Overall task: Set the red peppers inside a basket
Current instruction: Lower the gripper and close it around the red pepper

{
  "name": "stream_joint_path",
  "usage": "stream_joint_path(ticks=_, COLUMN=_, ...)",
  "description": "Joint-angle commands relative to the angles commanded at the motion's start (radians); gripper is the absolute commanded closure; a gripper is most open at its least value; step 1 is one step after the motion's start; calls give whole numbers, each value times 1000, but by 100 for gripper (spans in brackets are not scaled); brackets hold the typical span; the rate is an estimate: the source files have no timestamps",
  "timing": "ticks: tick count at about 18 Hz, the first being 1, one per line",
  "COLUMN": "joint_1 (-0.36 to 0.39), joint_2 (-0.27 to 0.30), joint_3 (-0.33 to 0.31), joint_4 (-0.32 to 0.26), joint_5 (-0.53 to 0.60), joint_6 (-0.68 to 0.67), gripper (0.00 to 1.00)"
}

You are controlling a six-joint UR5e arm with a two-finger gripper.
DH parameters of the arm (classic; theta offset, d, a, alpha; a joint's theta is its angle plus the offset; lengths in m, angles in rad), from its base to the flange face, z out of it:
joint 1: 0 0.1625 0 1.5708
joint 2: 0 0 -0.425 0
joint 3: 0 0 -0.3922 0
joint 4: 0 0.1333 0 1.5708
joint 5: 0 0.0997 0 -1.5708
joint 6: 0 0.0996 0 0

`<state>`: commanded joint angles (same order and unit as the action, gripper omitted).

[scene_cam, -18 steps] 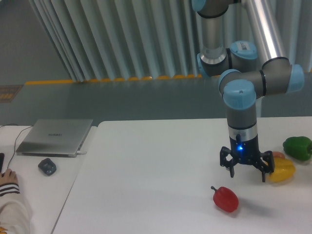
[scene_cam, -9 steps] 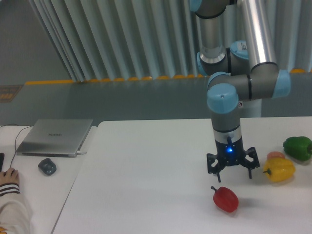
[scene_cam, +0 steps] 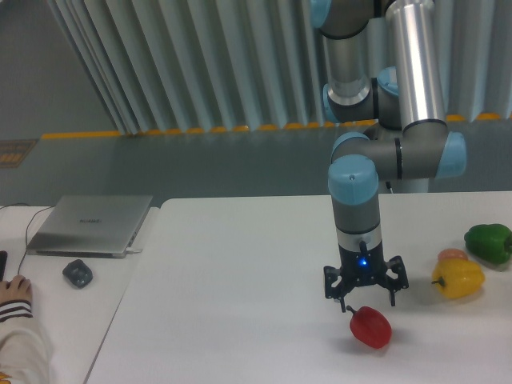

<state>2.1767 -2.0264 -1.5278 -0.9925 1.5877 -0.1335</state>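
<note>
leftward and a little lower than a second ago, the gripper (scene_cam: 366,293) now hangs just above the red pepper (scene_cam: 370,326), its fingers spread wide and holding nothing. behind the scene runs a wall of grey vertical ribbing (scene_cam: 200,64) with a yellow floor strip (scene_cam: 160,132) below it. the white table (scene_cam: 240,280) carries the pepper near its front edge, stem pointing left. a closed silver laptop (scene_cam: 90,225) lies on a side desk at left with a grey mouse (scene_cam: 78,274) before it. a green bell pepper (scene_cam: 488,242) and yellow bell pepper (scene_cam: 458,277) sit well to the right, a small orange thing just between them.
</note>
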Motion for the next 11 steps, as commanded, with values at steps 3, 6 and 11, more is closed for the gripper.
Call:
stream_joint_path(ticks=3, joint_1=0, joint_2=-18, joint_3=2, joint_4=0, joint_5=3, joint_6=0, gripper=0)
stream_joint_path(ticks=6, joint_1=2, joint_2=-25, joint_3=8, joint_4=0, joint_5=0, joint_6=0, gripper=0)
stream_joint_path(ticks=11, joint_1=8, joint_2=-34, joint_3=9, joint_4=0, joint_5=0, joint_6=-23, gripper=0)
